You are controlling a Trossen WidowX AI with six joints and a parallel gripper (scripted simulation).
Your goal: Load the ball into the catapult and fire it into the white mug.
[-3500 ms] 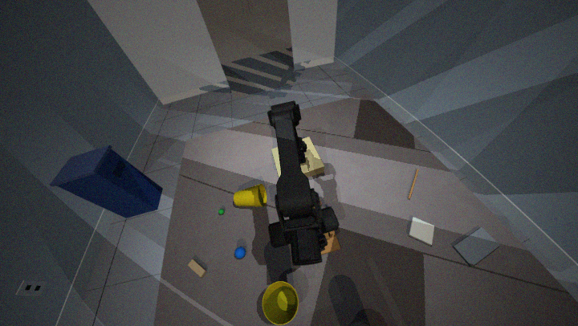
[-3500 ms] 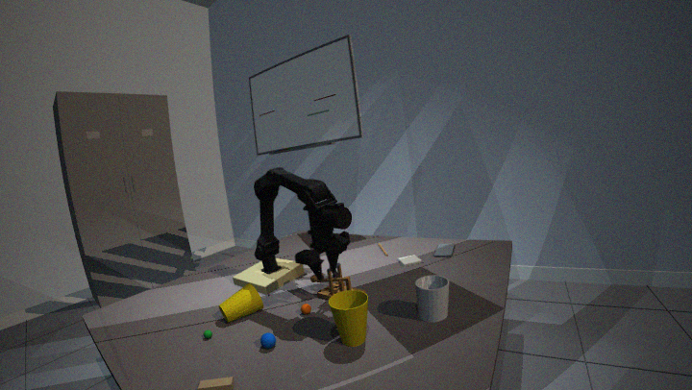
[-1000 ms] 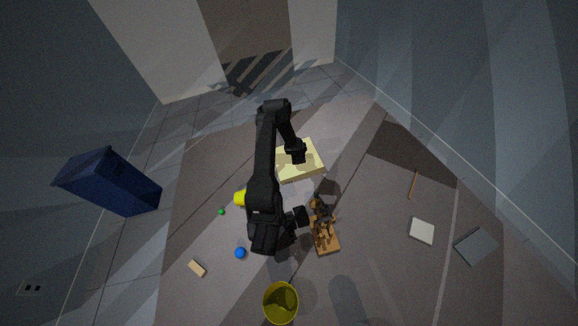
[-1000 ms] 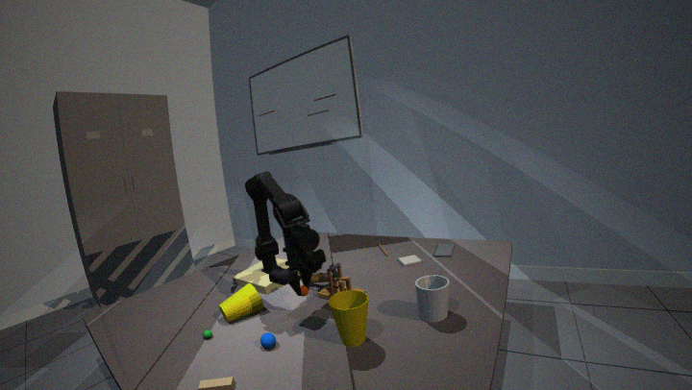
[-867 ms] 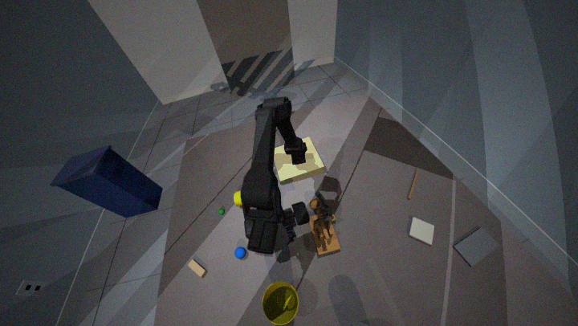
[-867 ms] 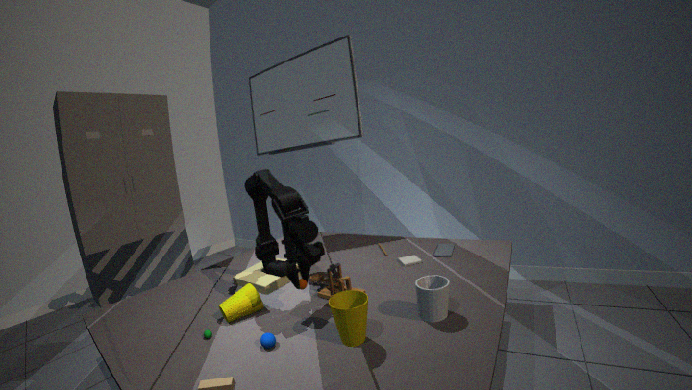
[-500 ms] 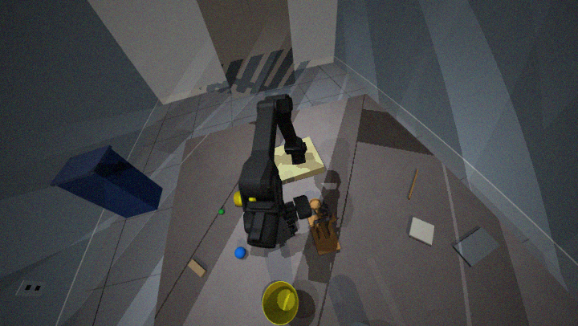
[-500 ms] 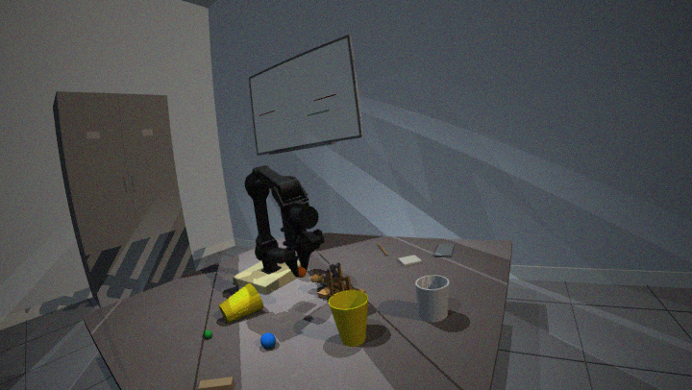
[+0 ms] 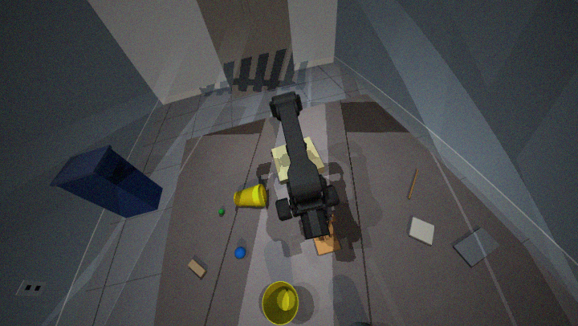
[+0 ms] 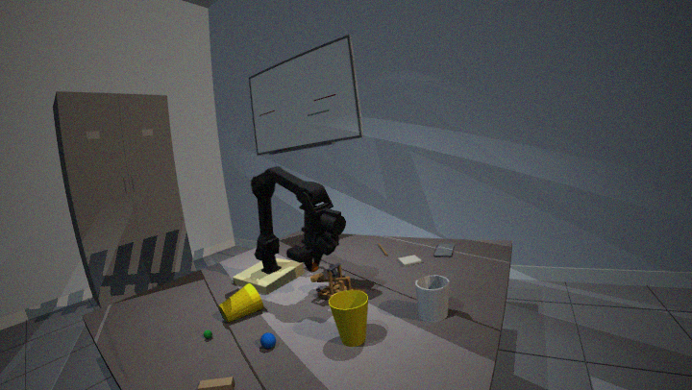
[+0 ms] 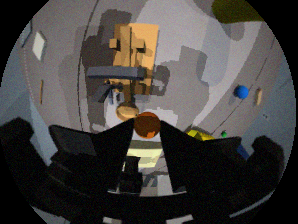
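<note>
My gripper (image 10: 314,267) (image 11: 147,121) points down and is shut on the orange ball (image 10: 315,265) (image 11: 147,129), which sits between the fingertips. The wooden catapult (image 9: 327,246) (image 10: 334,289) (image 11: 152,37) stands on the table just in front of the gripper. In the wrist view the round cup (image 11: 128,111) of its arm is just left of the held ball and slightly further out; whether they touch I cannot tell. The white mug (image 10: 432,300) stands upright on the right in the exterior view, away from the catapult. The fingertips are hidden under the arm in the top view.
A yellow cup (image 9: 279,303) (image 10: 350,319) stands upright beyond the catapult; another yellow cup (image 9: 250,196) (image 10: 242,304) lies on its side. A blue ball (image 9: 239,252) (image 10: 267,340), a green ball (image 9: 221,211) (image 10: 208,334) and a wooden block (image 9: 197,268) are nearby. Across lie a pencil (image 9: 413,184) and a white pad (image 9: 421,230).
</note>
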